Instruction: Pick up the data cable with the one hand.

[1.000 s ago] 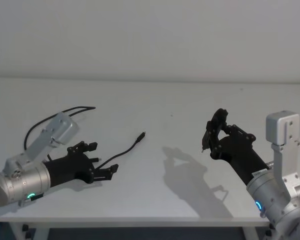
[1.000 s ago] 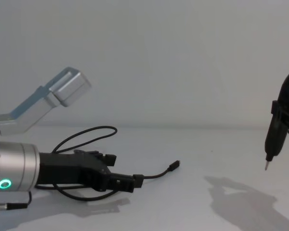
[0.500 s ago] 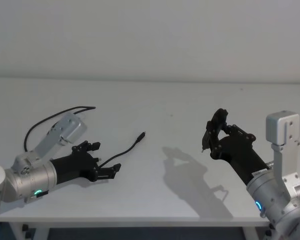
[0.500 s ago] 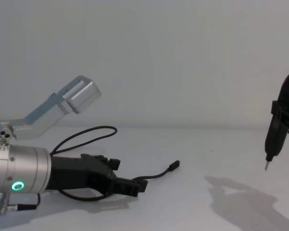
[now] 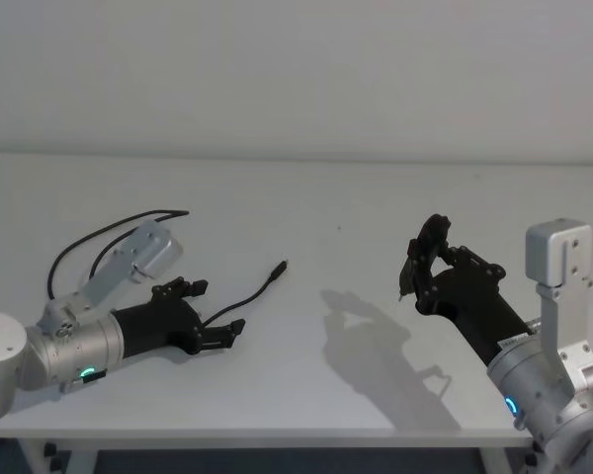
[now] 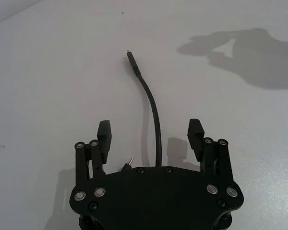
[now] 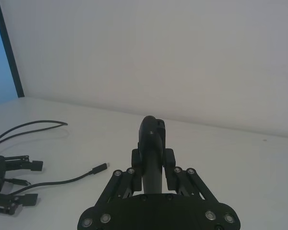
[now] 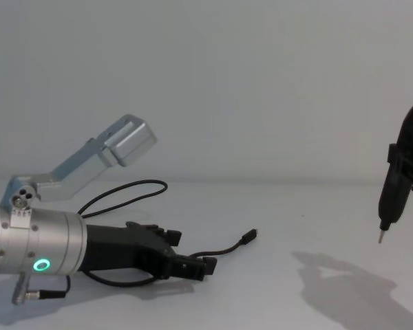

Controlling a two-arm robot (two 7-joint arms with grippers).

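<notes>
Head view: the data cable [image 5: 258, 291] lies on the white worktop [image 5: 356, 197] at about 8 o'clock. Its loops trail back toward 9 o'clock behind the left arm, and one free end runs out toward 1 o'clock, ending in a small plug [image 5: 281, 267]. The left gripper [image 5: 214, 307] is low over the worktop at 8 o'clock, with its fingers spread wide. In the left wrist view the cable runs straight up the middle of the gap between the two blocky fingers [image 6: 104, 134], touching neither; they are closed on nothing yet. The right gripper [image 5: 420, 259] is raised at 4 o'clock, well apart from the cable. Its fingers are closed around a black tool with a pointed tip.

The cable should handle as light, thin and limp. It will sag and swing from wherever it is pinched, and its smooth round jacket could roll or slip out of a loose or off-centre grip. The best hold seems to be the straight stretch already lying between the fingers, a little back from the plug, where it rests flat and runs crosswise to the closing direction. The plug itself is short and hard, so it offers less to grip. Because the cable is so thin, the fingers will need to close nearly all the way, and close to the worktop.

No brand, label or writing can be read on the cable, the arms or the worktop. The only markings are a green ring light [image 8: 40, 265] on the left arm's silver cylinder and a blue one on the right arm's.
</notes>
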